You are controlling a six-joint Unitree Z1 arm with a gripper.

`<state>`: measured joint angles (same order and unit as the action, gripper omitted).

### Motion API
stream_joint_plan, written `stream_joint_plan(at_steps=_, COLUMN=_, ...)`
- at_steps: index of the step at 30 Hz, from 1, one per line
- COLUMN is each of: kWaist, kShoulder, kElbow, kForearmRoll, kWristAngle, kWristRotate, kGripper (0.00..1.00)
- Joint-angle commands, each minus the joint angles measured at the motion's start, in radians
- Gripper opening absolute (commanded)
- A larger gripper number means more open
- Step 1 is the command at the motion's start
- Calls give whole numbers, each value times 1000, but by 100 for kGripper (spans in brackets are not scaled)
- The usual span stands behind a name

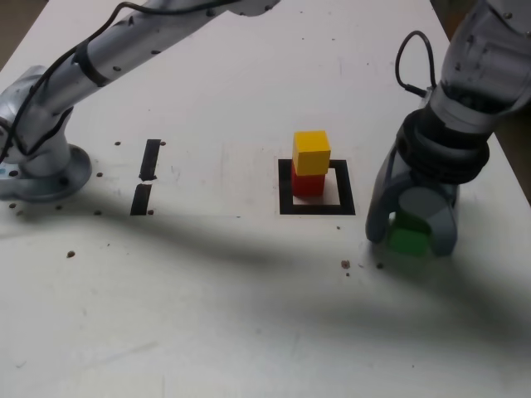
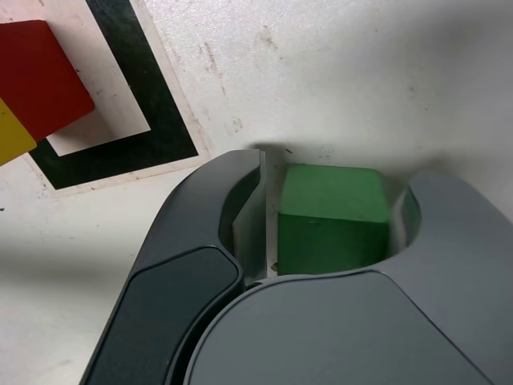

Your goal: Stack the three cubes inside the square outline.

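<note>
The yellow cube (image 1: pixel 311 152) sits on the red cube (image 1: pixel 308 182) inside the square outline (image 1: pixel 342 195) of black tape. To the exterior view's right of the outline, the green cube (image 1: pixel 408 240) rests on the white table. My gripper (image 1: pixel 411 239) reaches down around it, a dark jaw on each side. In the wrist view the green cube (image 2: pixel 333 212) stands between the open jaws of the gripper (image 2: pixel 333 184), with a small gap to the pads. The red cube (image 2: pixel 40 76), a corner of the yellow cube (image 2: pixel 12 136) and the outline (image 2: pixel 160 112) lie beyond.
Two short black strips (image 1: pixel 150 159) (image 1: pixel 141 199) lie at the exterior view's left of the outline. The arm's base (image 1: pixel 41 170) stands at the far left, and its links cross overhead. Small dark specks (image 1: pixel 345 264) dot the table near the gripper.
</note>
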<state>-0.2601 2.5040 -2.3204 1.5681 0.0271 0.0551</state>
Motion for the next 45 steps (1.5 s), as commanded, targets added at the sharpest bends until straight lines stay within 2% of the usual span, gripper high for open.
stream_joint_plan(at_steps=1, kWaist=1, kShoulder=2, kElbow=-2, kForearmRoll=8, kWristAngle=3, kWristRotate=0, kGripper=42)
stream_joint_plan(at_steps=7, kWaist=1, kShoulder=-3, kElbow=-5, kForearmRoll=12, kWristAngle=-1, kWristRotate=2, kGripper=23)
stream_joint_plan(at_steps=14, kWaist=1, kShoulder=-37, kElbow=-6, kForearmRoll=42, kWristAngle=-6, kWristRotate=5, kGripper=14)
stream_joint_plan(at_steps=18, kWaist=0, kShoulder=-141, kElbow=16, kForearmRoll=66, kWristAngle=18, kWristRotate=2, kGripper=13)
stream_joint_plan(at_steps=23, kWaist=7, kShoulder=-339, kElbow=100, kForearmRoll=70, kWristAngle=60, kWristRotate=-3, kGripper=13)
stream_joint_plan(at_steps=27, kWaist=27, kShoulder=-425, kElbow=188, kForearmRoll=70, kWristAngle=76, kWristRotate=-23, kGripper=13)
stream_joint_plan(at_steps=36, kWaist=79, kShoulder=-501, kElbow=362, kForearmRoll=68, kWristAngle=88, kWristRotate=-101, kGripper=13)
stream_joint_plan(at_steps=45, kWaist=128, kShoulder=-487, kElbow=421, kForearmRoll=45, kWristAngle=71, kWristRotate=-130, kGripper=14)
